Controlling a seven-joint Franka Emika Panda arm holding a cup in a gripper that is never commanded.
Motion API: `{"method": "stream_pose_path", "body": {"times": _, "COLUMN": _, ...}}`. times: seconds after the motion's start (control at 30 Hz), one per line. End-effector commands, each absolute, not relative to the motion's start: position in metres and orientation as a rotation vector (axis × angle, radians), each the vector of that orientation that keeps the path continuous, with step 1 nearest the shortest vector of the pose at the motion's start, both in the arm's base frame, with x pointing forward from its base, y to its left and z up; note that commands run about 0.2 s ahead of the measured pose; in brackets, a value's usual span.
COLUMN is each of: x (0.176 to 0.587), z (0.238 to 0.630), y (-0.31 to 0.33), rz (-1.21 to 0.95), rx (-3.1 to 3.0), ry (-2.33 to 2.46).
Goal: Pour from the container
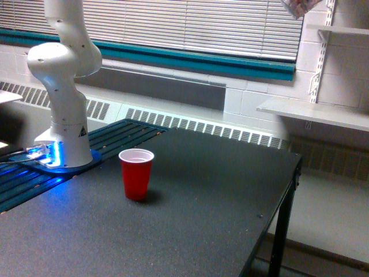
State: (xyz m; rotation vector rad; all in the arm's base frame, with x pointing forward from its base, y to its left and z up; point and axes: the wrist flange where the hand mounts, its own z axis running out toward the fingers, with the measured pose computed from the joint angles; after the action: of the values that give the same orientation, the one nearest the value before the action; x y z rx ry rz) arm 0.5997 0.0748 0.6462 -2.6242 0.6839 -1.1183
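A red plastic cup [136,173] with a white inside stands upright on the dark table [219,202], a little to the exterior view's right of the arm's base. At the very top edge, toward the exterior view's right, a small part of the container [297,7] pokes into the frame. It is see-through, with pinkish pieces inside, and hangs high above the table and well to the right of the red cup. What holds the container lies above the frame, so no fingers show. The red cup looks empty.
The white arm's base and lower links [62,86] stand at the table's left with a blue light at the foot. White wall shelves [314,112] sit at the right. The table's right edge [291,179] drops to the floor.
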Motion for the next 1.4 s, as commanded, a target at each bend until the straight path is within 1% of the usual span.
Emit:
{"method": "stream_pose_path", "body": {"times": 0.03, "x": 0.598, "z": 0.645, "y": 0.086, "rz": -1.12, "rx": -2.626, "ry": 0.655}}
{"method": "stream_pose_path", "body": {"times": 0.47, "x": 0.592, "z": 0.625, "y": 0.07, "rz": -1.143, "rx": -2.679, "ry": 0.634}}
{"method": "stream_pose_path", "body": {"times": 0.77, "x": 0.58, "z": 0.598, "y": 0.05, "rz": -1.134, "rx": -2.755, "ry": 0.601}}
{"method": "stream_pose_path", "body": {"times": 1.4, "x": 0.526, "z": 0.536, "y": 0.006, "rz": -1.133, "rx": -2.802, "ry": 0.646}}
